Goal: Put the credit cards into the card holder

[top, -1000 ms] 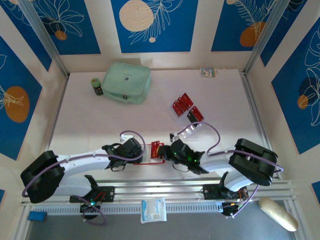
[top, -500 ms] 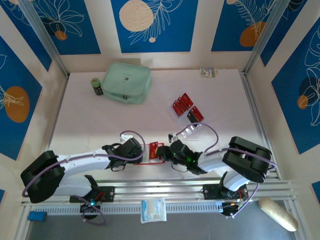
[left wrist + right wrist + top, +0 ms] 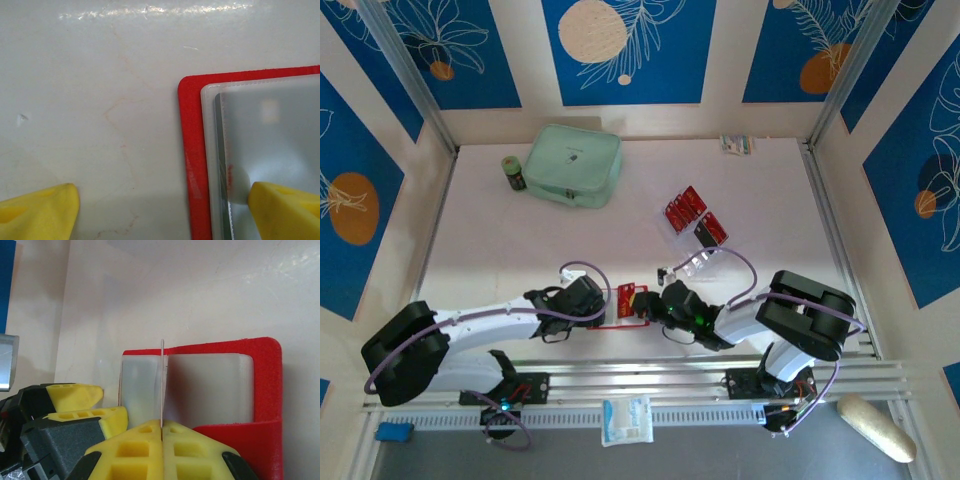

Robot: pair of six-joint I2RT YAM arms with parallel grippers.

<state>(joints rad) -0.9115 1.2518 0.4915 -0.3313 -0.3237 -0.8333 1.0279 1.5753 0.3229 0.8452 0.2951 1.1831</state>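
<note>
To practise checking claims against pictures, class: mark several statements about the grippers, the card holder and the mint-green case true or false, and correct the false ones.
1. The right gripper is shut on a thin card seen edge-on. True.
2. The card holder lies closed. False: it lies open, pale inside showing.
3. The left gripper is open. True.
4. The mint-green case sits right beside the card holder. False: it lies at the far side of the table, well apart.
</note>
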